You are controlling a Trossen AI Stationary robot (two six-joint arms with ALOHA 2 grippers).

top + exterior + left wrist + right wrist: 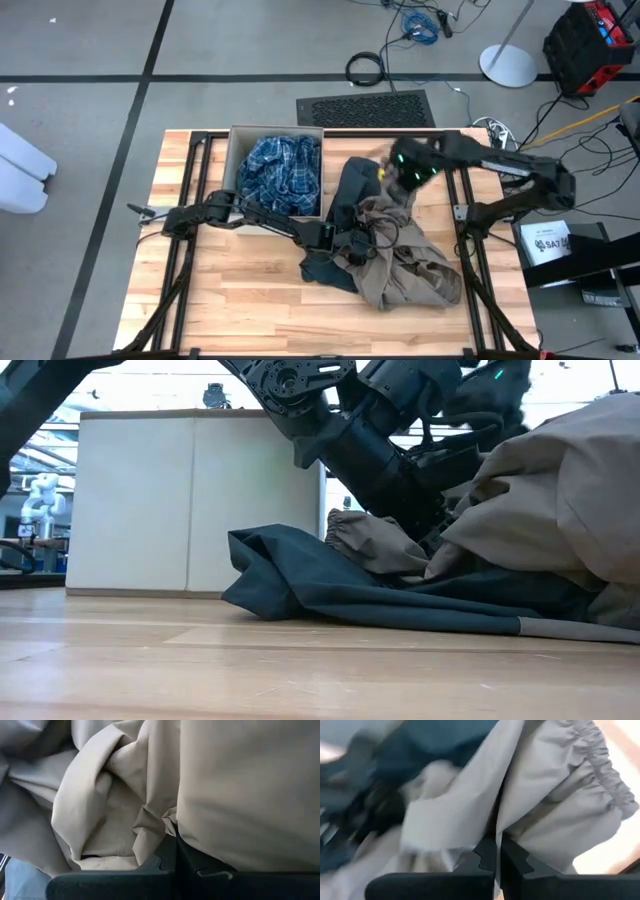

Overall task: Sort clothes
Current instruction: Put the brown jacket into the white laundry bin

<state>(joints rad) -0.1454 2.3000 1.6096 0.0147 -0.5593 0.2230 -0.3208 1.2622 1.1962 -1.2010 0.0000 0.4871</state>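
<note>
Item one, nearest: khaki-tan garment [405, 258], heaped on the wooden table [250, 310] right of centre. My left gripper [176, 851] is clamped on a fold of it, likely to pin the heap.

Item two: my right gripper [496, 851], jaws closed on a fold of the same garment, raised to peel it clear, I judge.

Item three: dark navy part of the same garment [330, 585], beneath the khaki, untouched.

Item four, farthest: cardboard box [233, 150], holding the blue-and-white plaid garment [282, 172], already sorted.
</note>
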